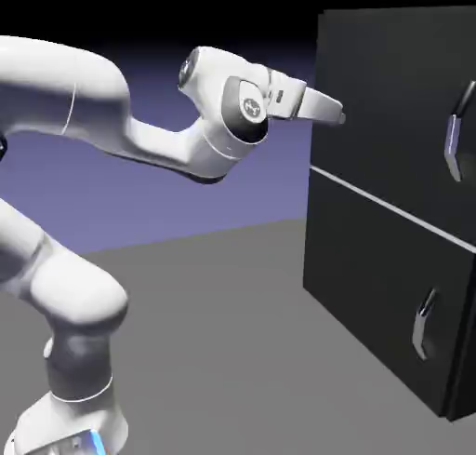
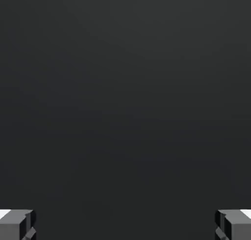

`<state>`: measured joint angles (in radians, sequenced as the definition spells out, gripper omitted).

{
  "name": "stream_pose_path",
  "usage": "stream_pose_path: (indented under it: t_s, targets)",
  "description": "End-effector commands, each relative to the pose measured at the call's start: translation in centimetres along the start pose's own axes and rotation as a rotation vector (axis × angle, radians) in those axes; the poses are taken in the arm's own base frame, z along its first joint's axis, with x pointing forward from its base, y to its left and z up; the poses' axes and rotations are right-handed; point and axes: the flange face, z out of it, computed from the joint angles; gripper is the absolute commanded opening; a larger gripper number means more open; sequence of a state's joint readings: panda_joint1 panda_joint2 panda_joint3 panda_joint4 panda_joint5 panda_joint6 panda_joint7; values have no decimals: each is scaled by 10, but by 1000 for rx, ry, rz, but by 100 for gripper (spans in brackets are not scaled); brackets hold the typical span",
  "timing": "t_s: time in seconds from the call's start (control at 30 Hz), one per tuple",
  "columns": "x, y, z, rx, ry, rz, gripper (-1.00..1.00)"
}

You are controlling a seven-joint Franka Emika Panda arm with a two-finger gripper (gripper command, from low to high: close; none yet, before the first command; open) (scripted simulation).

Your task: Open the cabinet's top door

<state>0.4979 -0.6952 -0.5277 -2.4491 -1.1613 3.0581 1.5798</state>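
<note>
Spread pincer (image 1: pixel 340 117) just before top door (image 1: pixel 390 109), handle (image 1: pixel 455 135) well right.

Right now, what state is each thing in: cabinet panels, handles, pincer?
Top door: shut, flush with the cabinet front.
Lower panel: shut.
Top door's handle: untouched, nothing near it.
Lower handle: untouched.
Pincer: open, empty, facing the top door's bare face, away from the handle.
</note>
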Motion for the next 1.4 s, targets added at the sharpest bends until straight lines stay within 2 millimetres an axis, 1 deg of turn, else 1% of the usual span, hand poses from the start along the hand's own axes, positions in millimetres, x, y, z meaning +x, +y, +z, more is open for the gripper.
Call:
stream_pose_path:
  t_s: [0.0,0.17,0.33,0.5,0.67,0.9,1.17,1.23,1.37]
  targets:
    - [4,0,-1,11,11,1,0]
    - [24,4,-5,60,63,9,0]
    - [43,16,-5,101,110,19,0]
    - [60,34,1,132,153,30,0]
    - [75,58,13,154,189,40,0]
    - [91,100,37,169,228,51,0]
    - [102,159,75,163,254,54,0]
    - [102,161,77,162,255,54,0]
    - [112,156,112,162,255,56,0]
